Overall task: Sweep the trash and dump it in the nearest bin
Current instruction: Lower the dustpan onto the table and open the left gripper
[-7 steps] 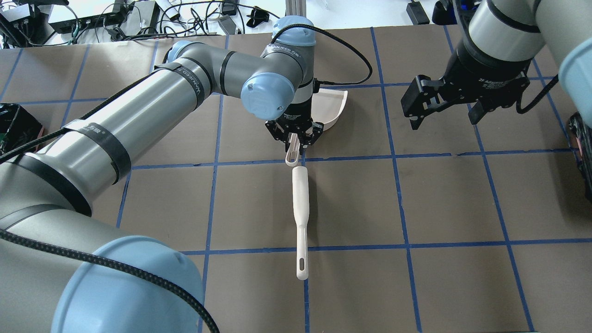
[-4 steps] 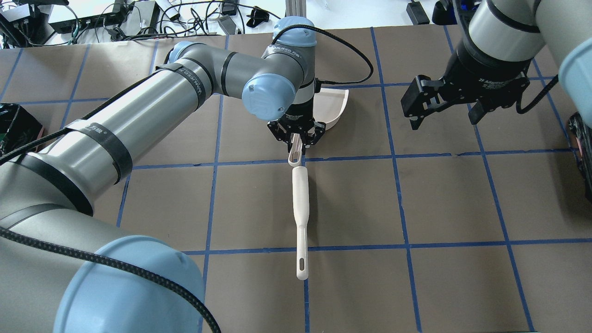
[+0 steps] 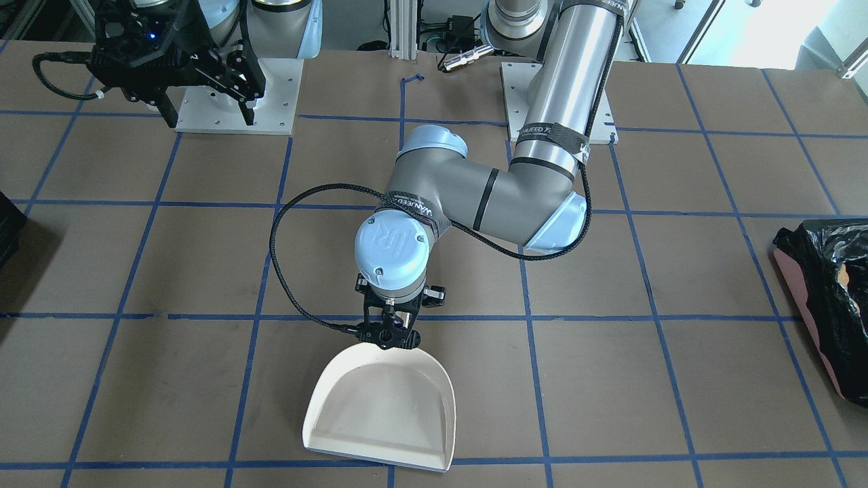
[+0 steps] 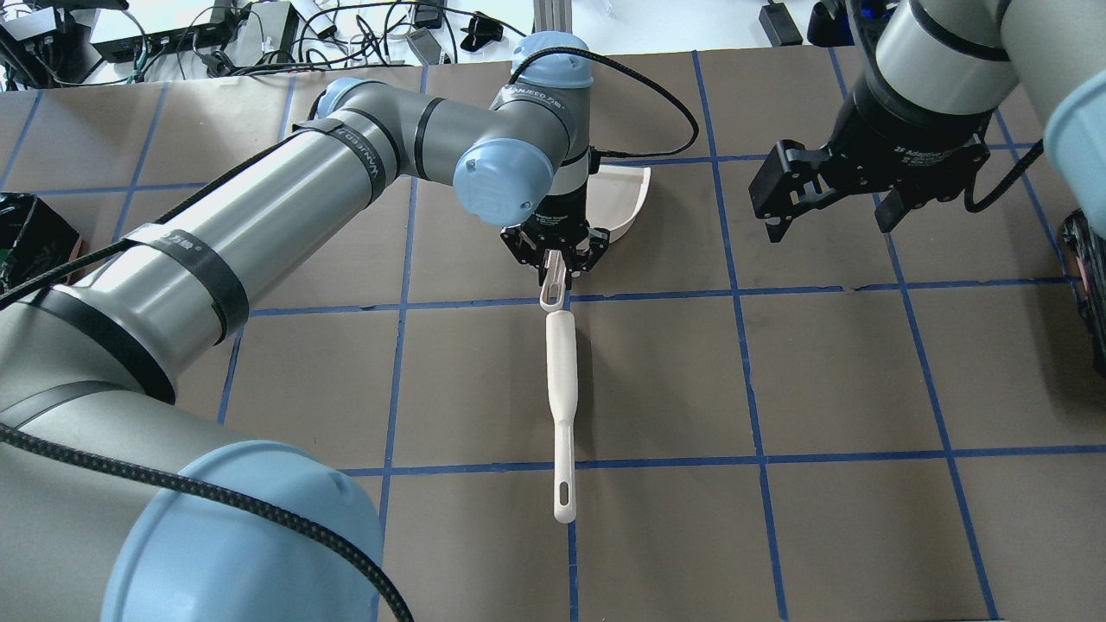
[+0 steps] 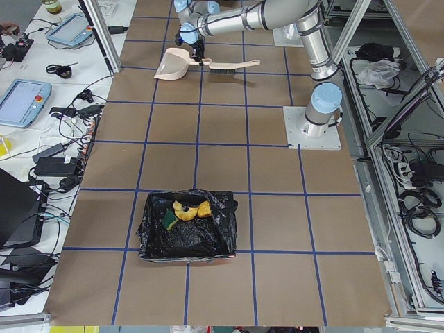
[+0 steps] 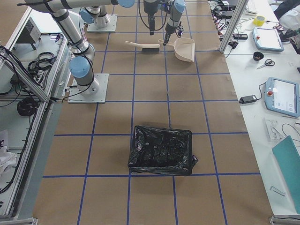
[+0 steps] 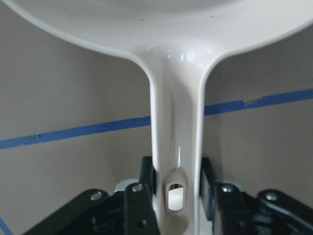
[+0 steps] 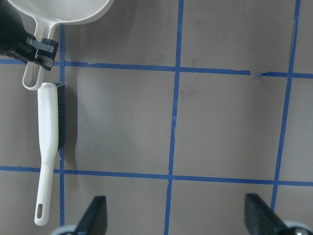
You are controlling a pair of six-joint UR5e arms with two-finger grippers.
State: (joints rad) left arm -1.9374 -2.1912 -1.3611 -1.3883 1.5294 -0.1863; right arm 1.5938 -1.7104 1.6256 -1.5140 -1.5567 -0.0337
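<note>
The trash lies inside the bin (image 5: 156, 229) in the exterior left view: the yellow-and-green sponge (image 5: 169, 219), the golden-brown lump (image 5: 184, 212) and the pale crescent piece (image 5: 205, 208). This pink-sided, black-bagged bin also shows at the table's left end (image 3: 814, 298) (image 4: 26, 238). My left gripper (image 4: 556, 263) (image 7: 177, 171) (image 3: 390, 335) is shut on the handle of the white dustpan (image 3: 383, 407) (image 4: 624, 199), which sits empty on the table. My right gripper (image 4: 829, 220) (image 8: 178, 220) (image 3: 205, 108) is open and empty above the table.
A white brush (image 4: 562, 389) (image 8: 49, 147) lies on the table just off the end of the dustpan handle, in line with it. A second black-bagged bin (image 6: 161, 152) stands at the table's right end (image 4: 1084, 259). Blue tape lines grid the brown tabletop.
My left gripper and the dustpan have shifted slightly to the right. The brush and the right arm have not moved.
</note>
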